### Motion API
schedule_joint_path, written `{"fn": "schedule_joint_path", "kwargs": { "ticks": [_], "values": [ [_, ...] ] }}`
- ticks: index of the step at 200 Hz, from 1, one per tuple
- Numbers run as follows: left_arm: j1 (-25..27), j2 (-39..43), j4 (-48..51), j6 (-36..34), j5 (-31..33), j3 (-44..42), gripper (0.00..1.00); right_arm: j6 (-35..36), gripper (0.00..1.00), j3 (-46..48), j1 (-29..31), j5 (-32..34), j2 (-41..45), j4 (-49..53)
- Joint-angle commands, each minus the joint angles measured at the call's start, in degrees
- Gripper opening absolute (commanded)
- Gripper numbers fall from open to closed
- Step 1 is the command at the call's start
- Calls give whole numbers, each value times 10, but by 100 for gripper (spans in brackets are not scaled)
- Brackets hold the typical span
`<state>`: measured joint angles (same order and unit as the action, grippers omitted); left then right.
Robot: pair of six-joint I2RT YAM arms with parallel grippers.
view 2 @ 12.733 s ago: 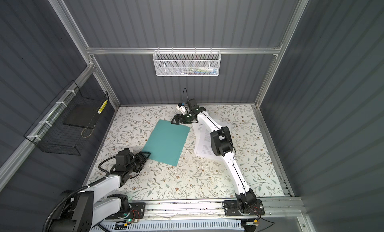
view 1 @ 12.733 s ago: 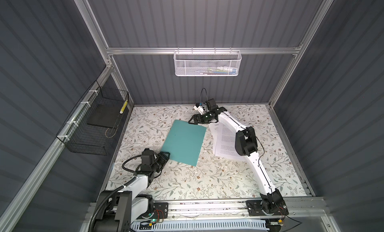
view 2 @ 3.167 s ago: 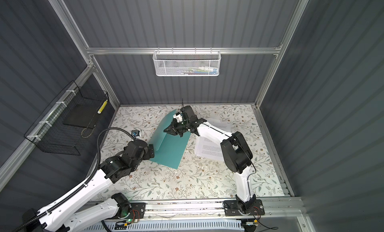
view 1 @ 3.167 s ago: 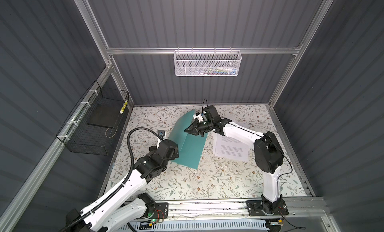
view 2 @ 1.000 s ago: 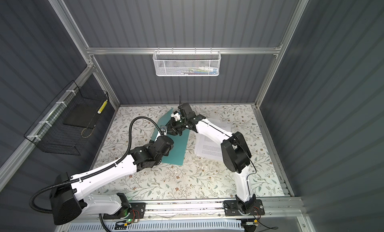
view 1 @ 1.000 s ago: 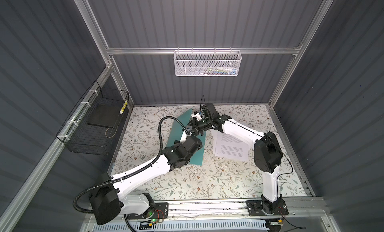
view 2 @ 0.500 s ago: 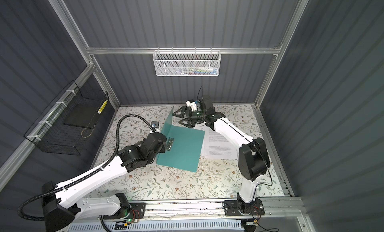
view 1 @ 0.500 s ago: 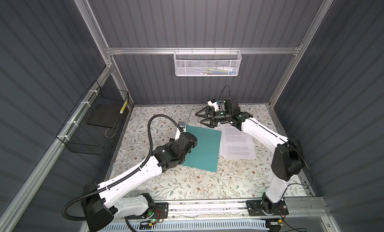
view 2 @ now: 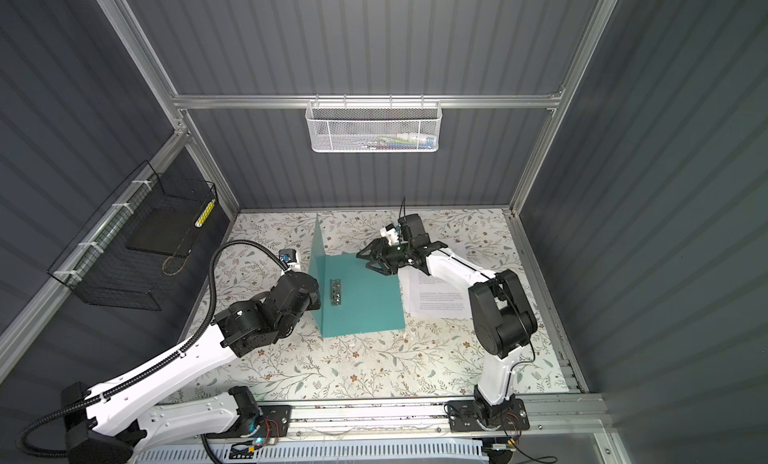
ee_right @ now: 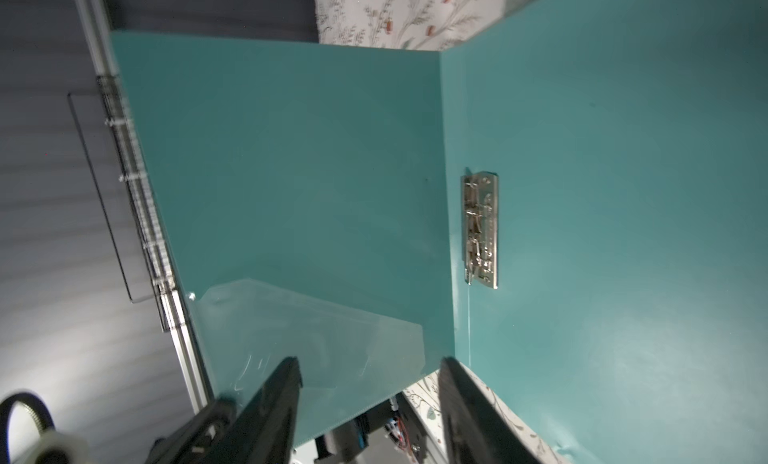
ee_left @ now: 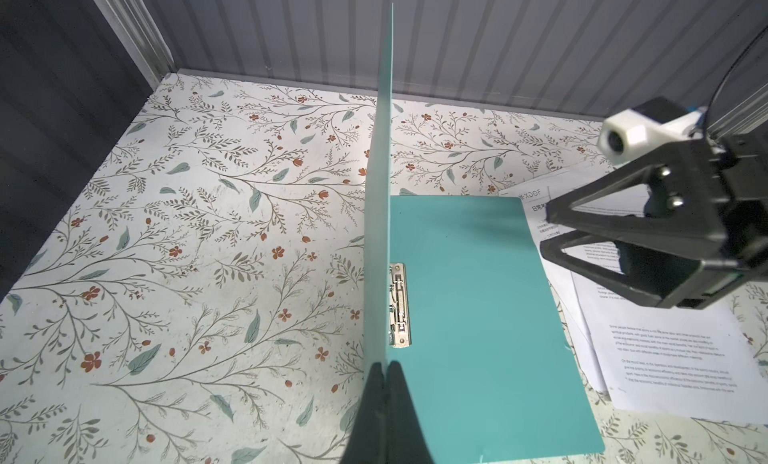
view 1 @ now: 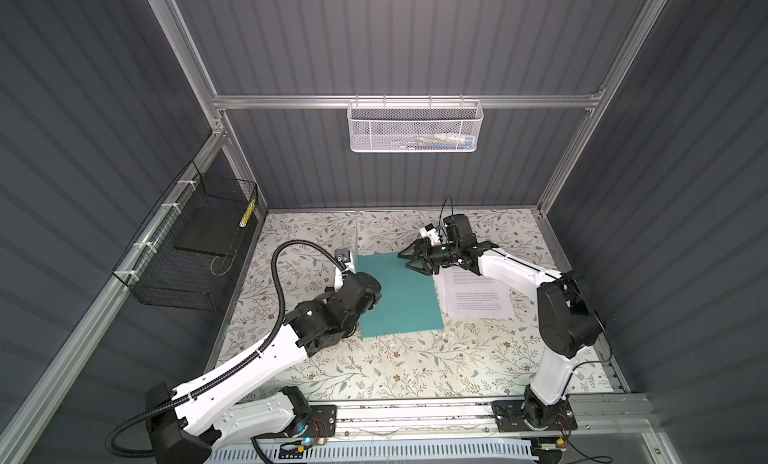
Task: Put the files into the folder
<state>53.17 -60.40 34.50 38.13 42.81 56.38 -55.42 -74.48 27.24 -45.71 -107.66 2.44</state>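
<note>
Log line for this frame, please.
left hand: shut on folder, cover held upright | right hand: open, empty, by folder's far corner | files: beside folder, not yet in

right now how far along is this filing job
Done: the folder is open, its cover held upright by the shut left gripper. In hand: the open right gripper sits empty near its far corner. Left: the files lie beside it, none under the clip.

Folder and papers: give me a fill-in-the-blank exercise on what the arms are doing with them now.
The folder lies ____ on the table.
The jaws of the left arm pinch its upright ____.
The clip inside is made of ____.
The jaws of the right arm hold ____.
Missing: open; cover; metal; nothing.
</note>
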Motion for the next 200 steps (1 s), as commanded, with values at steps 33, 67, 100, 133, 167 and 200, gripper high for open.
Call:
{"fn": "schedule_joint_path", "kwargs": {
  "ticks": [33,67,100,133,167,200],
  "values": [
    [-1,16,31,-4,43,-12,0,33,7,23,22,39,-71,0],
    [-1,7,67,25,75,-13,3,42,5,43,27,47,-89,7],
    [-35,-11,95,65,94,-23,23,43,4,71,27,48,-96,4],
    [-131,-34,57,54,19,-53,33,35,3,102,29,47,-89,-8],
    [-192,-75,49,52,-23,-59,54,29,4,118,32,50,-86,-11],
    [-262,-120,16,43,-97,-87,65,28,8,120,33,51,-88,-9]
  ]
}}
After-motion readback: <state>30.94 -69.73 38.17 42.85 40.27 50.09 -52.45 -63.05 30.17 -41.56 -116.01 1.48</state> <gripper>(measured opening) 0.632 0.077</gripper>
